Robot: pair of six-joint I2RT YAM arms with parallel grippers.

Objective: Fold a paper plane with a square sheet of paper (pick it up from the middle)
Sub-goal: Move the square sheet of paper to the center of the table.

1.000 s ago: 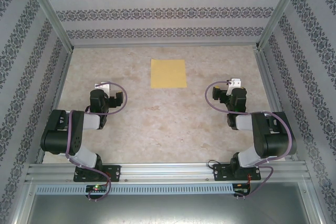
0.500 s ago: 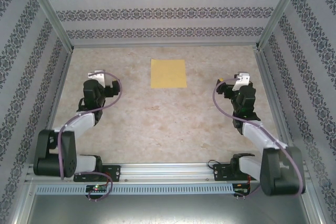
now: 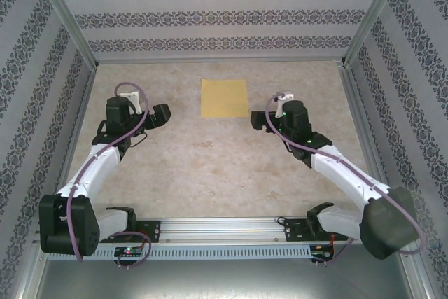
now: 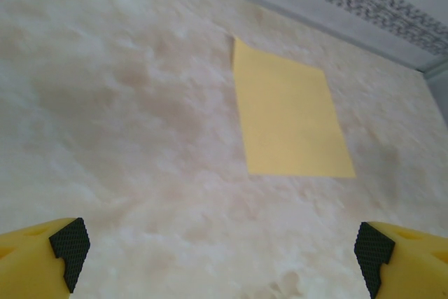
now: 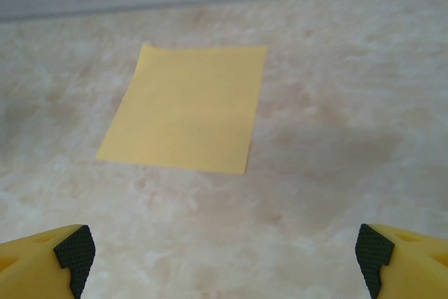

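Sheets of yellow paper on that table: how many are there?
1. The square sheet of paper lies flat at the far middle of the table, between the open left gripper and the open right gripper, touched by neither. Nothing seems to hide another.

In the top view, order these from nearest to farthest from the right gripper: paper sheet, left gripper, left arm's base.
1. Paper sheet, just left of the right gripper.
2. Left gripper, beyond the sheet.
3. Left arm's base, at the near-left edge.

The square sheet of paper [image 3: 225, 98] lies flat on the table [image 3: 210, 173] toward its far edge, my left gripper [image 3: 159, 114] apart on its left, my right gripper [image 3: 260, 119] near its near-right corner.
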